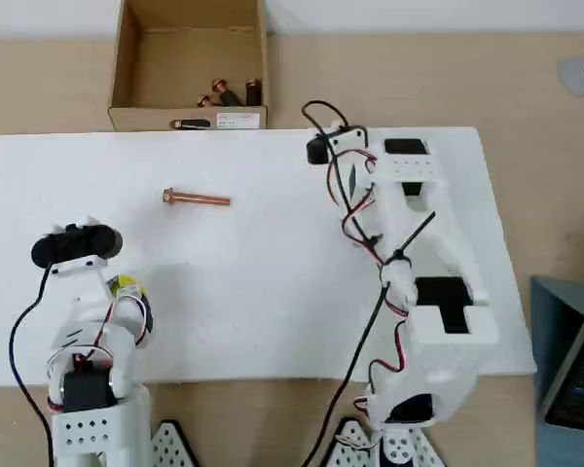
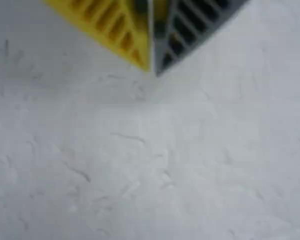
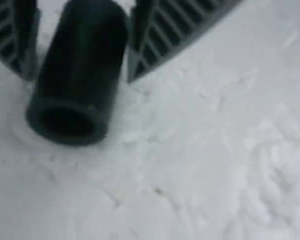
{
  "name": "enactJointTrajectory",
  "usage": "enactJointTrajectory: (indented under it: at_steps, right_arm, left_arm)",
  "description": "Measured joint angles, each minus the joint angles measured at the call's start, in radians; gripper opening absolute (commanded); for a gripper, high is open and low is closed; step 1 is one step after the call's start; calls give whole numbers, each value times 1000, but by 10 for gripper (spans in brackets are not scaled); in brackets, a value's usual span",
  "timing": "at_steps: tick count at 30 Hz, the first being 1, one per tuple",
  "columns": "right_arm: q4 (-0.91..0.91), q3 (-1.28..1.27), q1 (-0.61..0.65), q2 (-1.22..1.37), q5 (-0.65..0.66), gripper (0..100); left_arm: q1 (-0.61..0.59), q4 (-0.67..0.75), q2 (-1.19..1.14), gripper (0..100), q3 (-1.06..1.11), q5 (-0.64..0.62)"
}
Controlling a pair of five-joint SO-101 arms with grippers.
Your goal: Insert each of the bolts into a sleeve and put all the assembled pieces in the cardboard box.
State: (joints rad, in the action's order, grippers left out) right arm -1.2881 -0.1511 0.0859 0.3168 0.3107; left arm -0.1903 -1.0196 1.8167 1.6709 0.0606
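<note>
A copper bolt [image 1: 197, 198] lies flat on the white mat [image 1: 263, 292], in front of the cardboard box [image 1: 123, 58]. Several assembled bolt-and-sleeve pieces [image 1: 232, 92] lie inside the box, near its front wall. My right gripper [image 1: 323, 148] is at the far middle of the mat, to the right of the bolt. In the right wrist view this gripper [image 3: 80, 75] is shut on a black sleeve [image 3: 75, 95], whose open end sits at the mat. My left gripper [image 1: 127, 288] is low over the near left of the mat. Its yellow and grey fingers [image 2: 135, 47] meet with nothing between them.
The mat ends near the box at the back and at the arm bases in front. A laptop [image 1: 576, 370] sits off the mat's right side and a grey disc [image 1: 582, 74] lies at the far right. Open mat lies between the two arms.
</note>
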Motion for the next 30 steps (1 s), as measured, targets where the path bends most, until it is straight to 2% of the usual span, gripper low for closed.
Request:
enactJointTrajectory:
  at_steps: [4, 18, 30]
  right_arm:
    - [-2, 46, -11, 44, 0, 9]
    - [-26, 120, -9, 71, 0, 11]
    - [-210, 117, -6, -199, 0, 11]
  left_arm:
    - [0, 0, 0, 1, 0, 0]
    - [0, 0, 0, 1, 0, 0]
    - [17, 0, 0, 1, 0, 0]
